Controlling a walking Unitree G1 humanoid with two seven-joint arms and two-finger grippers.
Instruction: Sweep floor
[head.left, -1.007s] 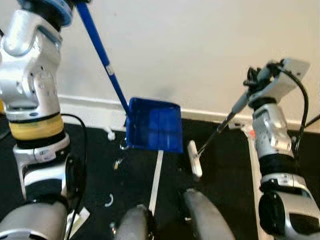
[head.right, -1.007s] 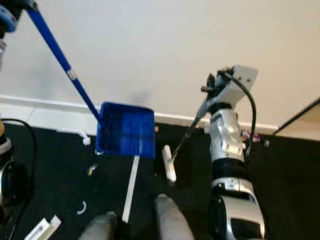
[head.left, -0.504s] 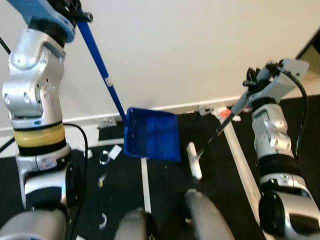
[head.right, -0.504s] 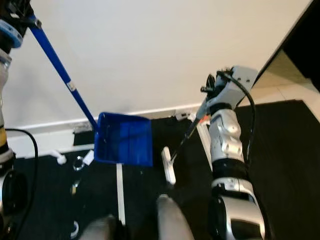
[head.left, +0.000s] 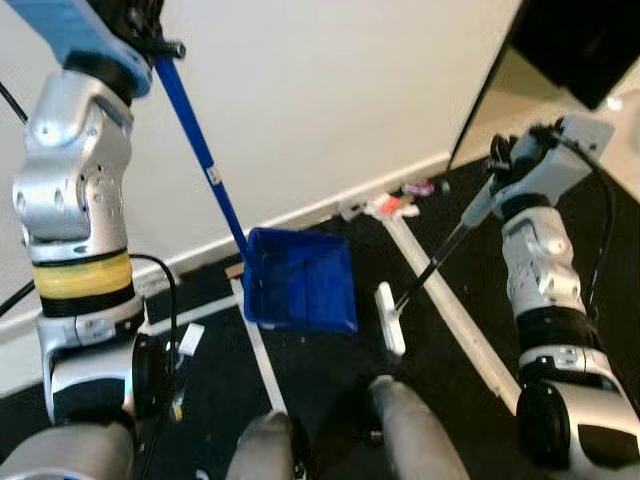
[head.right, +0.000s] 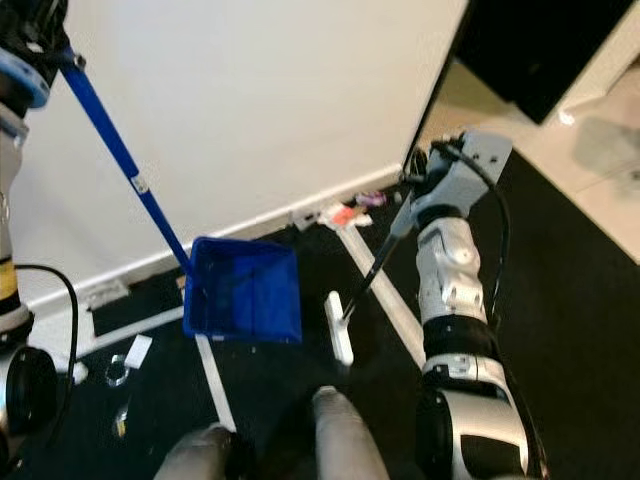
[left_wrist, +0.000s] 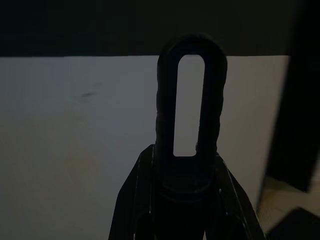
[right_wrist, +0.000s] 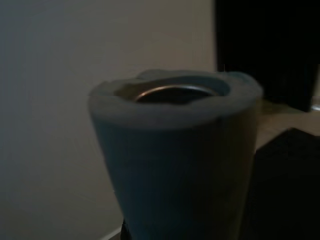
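— What covers the ground here?
— A black floor (head.left: 330, 370), meeting a white baseboard (head.left: 310, 212) along the wall.
— What lies on it?
— A white strip (head.left: 455, 318) running diagonally, another white strip (head.left: 258, 350) nearer the robot, red and pink scraps (head.left: 400, 198) by the wall (too small to identify), and a white paper bit (head.left: 189, 340).

White wall (head.left: 330, 90) fills far side, white baseboard (head.left: 300, 215) along its foot. Dark floor mat (head.right: 560, 300) w/ white strip (head.left: 450, 305) running near-right. Red/pink litter (head.left: 400, 200) by baseboard, far centre. Small white scraps (head.right: 135, 350) near-left. Black cable (head.left: 160, 290) loops at left.
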